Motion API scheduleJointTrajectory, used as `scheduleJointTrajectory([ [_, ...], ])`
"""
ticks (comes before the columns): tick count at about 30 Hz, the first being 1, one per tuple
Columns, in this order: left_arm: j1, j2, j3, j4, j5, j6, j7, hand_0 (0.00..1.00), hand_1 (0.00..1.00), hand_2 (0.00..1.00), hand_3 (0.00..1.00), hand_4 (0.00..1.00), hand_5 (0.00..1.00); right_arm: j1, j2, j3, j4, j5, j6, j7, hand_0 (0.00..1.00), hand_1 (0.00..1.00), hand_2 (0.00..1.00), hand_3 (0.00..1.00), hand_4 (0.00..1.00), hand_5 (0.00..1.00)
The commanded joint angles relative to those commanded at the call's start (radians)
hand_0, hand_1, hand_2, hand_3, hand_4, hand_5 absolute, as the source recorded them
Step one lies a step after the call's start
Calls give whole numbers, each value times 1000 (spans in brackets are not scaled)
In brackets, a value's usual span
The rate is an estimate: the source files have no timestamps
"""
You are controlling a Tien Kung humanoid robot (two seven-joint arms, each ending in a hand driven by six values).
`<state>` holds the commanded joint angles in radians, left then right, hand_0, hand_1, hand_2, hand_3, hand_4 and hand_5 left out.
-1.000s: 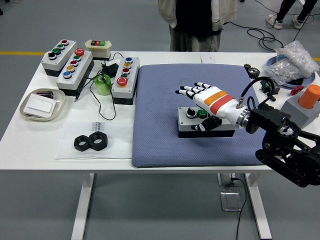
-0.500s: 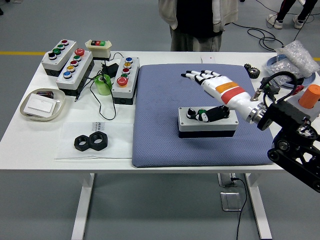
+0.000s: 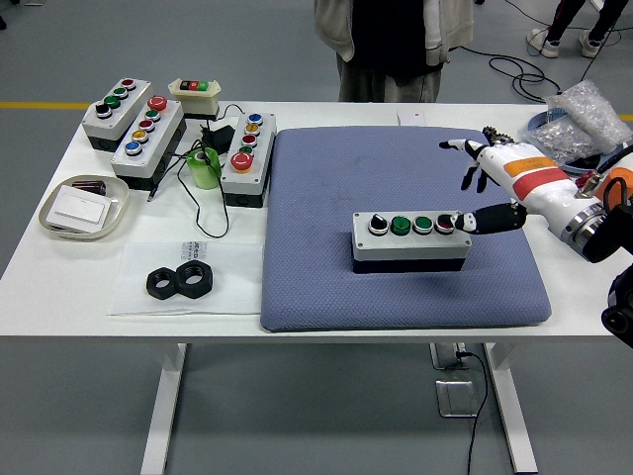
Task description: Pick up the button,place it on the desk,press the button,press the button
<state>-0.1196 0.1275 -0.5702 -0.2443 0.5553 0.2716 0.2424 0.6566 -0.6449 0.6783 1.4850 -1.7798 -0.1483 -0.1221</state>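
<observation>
A grey button box (image 3: 410,240) with a black base lies on the blue mat (image 3: 326,198), its row of black, green, green and red buttons facing up. My right hand (image 3: 475,188), white with an orange band, hovers at the box's right end. Its fingers are spread and hold nothing. The black thumb tip (image 3: 465,223) sits right by the red button at the box's right end. No left arm shows in the head view.
Three more button boxes (image 3: 134,124) stand at the back left with a green tape roll (image 3: 206,168) and cables. A tray (image 3: 84,208) and two black nuts (image 3: 180,281) lie at the left. An orange cylinder (image 3: 618,188) and a plastic bag (image 3: 584,119) sit at the right. A person (image 3: 391,45) stands behind the table.
My right hand has drawn back to the right, off the top of the button box, uncovering all its buttons. The box has stayed in place.
</observation>
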Motion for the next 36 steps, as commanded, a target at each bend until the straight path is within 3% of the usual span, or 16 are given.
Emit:
scheduleJointTrajectory([
  [7, 2, -1, -7, 1, 11, 0, 3, 694, 674, 780, 814, 743, 998, -23, -12, -11, 31, -2, 44, -9, 176, 45, 191, 792, 836, 486],
  [15, 6, -2, -16, 1, 24, -1, 7, 694, 674, 778, 814, 744, 998, -21, -8, -40, 28, 9, 56, -14, 138, 12, 160, 778, 826, 482],
  [25, 11, -2, -21, 0, 34, -2, 9, 695, 673, 777, 814, 743, 998, -13, 26, -78, -43, 25, 62, -16, 134, 6, 162, 773, 817, 479],
  [36, 6, -2, -14, 0, 23, -1, 6, 695, 673, 778, 814, 745, 998, -16, 31, -71, -91, 24, 60, -18, 127, 5, 158, 769, 818, 481],
])
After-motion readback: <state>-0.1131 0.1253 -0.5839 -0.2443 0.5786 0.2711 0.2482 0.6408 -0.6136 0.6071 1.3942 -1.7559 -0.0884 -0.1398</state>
